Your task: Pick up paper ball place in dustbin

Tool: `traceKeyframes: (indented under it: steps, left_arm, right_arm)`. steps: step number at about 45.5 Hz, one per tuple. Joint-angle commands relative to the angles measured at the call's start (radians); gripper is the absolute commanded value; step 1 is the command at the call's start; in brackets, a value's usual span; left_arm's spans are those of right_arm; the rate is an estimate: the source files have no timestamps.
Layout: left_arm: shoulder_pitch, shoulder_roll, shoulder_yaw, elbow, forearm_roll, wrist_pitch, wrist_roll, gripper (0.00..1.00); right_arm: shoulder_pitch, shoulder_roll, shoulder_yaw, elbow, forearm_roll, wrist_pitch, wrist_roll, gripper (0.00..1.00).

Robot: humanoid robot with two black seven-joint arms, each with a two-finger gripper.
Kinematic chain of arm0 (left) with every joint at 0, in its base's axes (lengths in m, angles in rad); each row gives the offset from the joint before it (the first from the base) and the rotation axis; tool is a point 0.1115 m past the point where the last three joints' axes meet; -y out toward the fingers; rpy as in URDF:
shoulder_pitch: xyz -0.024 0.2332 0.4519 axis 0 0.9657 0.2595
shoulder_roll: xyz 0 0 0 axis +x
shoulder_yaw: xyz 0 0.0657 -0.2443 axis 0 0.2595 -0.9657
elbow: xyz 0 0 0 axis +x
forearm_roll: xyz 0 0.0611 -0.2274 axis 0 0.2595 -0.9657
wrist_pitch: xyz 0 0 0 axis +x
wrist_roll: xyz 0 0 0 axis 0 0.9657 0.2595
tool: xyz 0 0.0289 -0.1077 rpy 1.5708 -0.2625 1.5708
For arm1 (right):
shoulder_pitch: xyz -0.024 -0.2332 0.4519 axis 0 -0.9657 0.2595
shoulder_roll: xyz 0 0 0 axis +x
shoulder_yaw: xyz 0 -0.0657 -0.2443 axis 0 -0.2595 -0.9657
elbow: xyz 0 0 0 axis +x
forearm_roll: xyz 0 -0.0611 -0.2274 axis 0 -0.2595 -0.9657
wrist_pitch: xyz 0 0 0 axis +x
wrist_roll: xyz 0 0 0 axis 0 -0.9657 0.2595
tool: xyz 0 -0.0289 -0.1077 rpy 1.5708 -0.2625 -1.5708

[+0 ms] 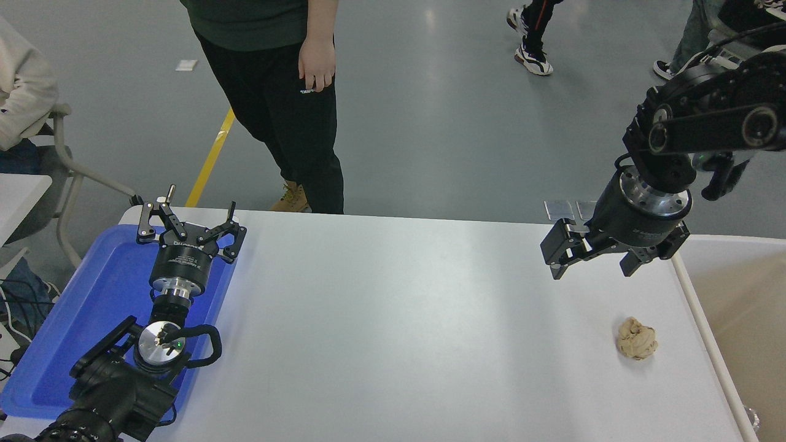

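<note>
The paper ball (637, 338), a small tan wrinkled wad, lies on the white table (405, 319) near its right edge. My right gripper (594, 271) hangs open and empty above the table, up and to the left of the ball and apart from it. The dustbin (737, 288), with an off-white rim and beige inner walls, stands just beyond the table's right edge; only part of it shows. My left gripper (187, 215) is parked open over the blue tray at the lower left.
A shallow blue tray (80, 319) sits at the table's left end under the left arm. A person in dark trousers (288, 110) stands at the far side, with a hand (317, 61) hanging down. Other people's feet show farther back.
</note>
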Motion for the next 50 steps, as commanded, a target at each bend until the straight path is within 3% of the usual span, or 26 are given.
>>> traceKeyframes:
  steps: [1, 15, 25, 50]
  left_arm:
    - [0.001, 0.000, -0.001, 0.000, 0.000, -0.001, -0.001, 1.00]
    - [0.001, 0.000, -0.001, -0.001, 0.000, -0.001, -0.001, 1.00]
    - [-0.001, 0.000, 0.001, 0.000, 0.000, 0.001, 0.001, 1.00]
    - [-0.001, 0.000, -0.001, 0.000, -0.001, 0.001, -0.001, 1.00]
  right_arm:
    - [-0.078, -0.162, 0.039, -0.040, -0.154, -0.006, 0.000, 1.00]
    - [-0.338, -0.326, 0.208, -0.201, -0.396, -0.026, 0.000, 1.00]
    - [-0.521, -0.337, 0.288, -0.307, -0.545, -0.119, 0.001, 1.00]
    - [-0.783, -0.295, 0.367, -0.461, -0.580, -0.285, 0.003, 1.00]
